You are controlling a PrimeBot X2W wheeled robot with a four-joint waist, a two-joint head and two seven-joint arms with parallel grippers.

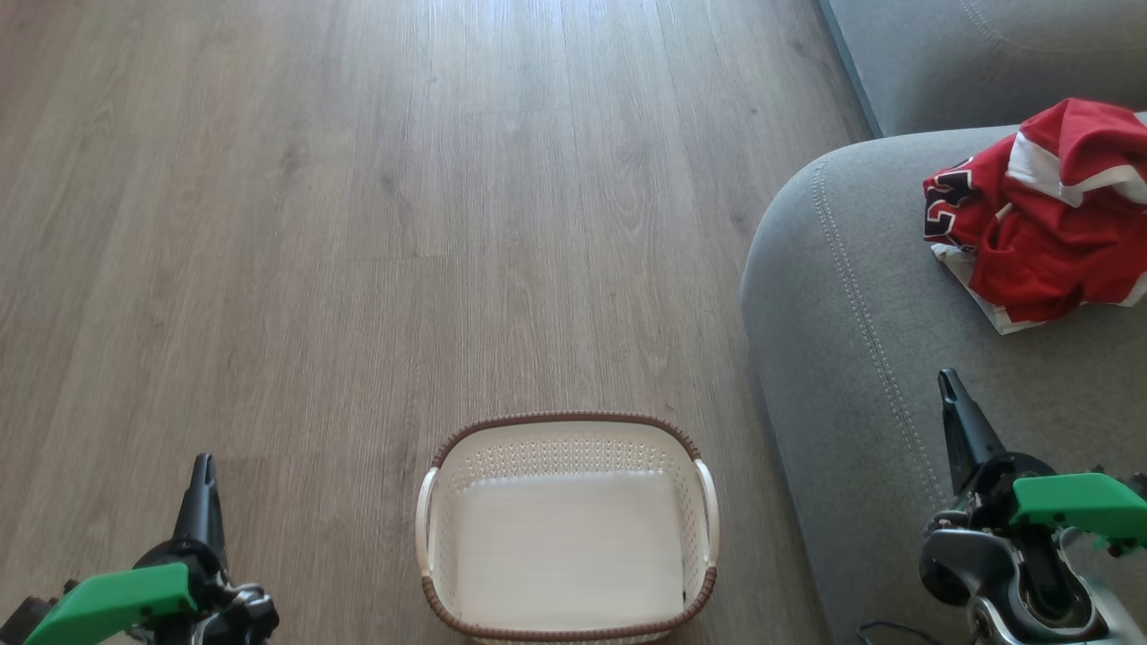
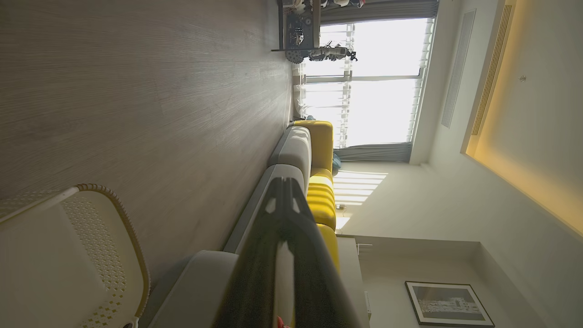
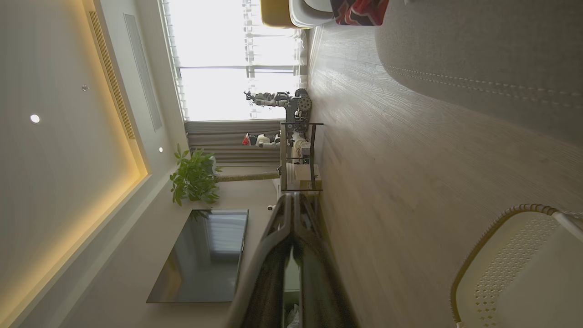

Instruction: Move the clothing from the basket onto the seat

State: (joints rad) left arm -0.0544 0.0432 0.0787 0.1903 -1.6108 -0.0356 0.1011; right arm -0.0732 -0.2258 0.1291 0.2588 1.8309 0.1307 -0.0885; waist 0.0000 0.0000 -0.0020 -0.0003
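**Basket Empty, Jerseys on Seat**

Both sets of jaws were pressed together, holding nothing. The left gripper hung left of the basket, the right gripper to its right. The perforated cream basket was empty. The clothing, crumpled soft red fabric, lay on the grey stitched seat, right of and beyond the basket. Risk: a sweep of the right arm could drag the heap onto the smooth plank floor.
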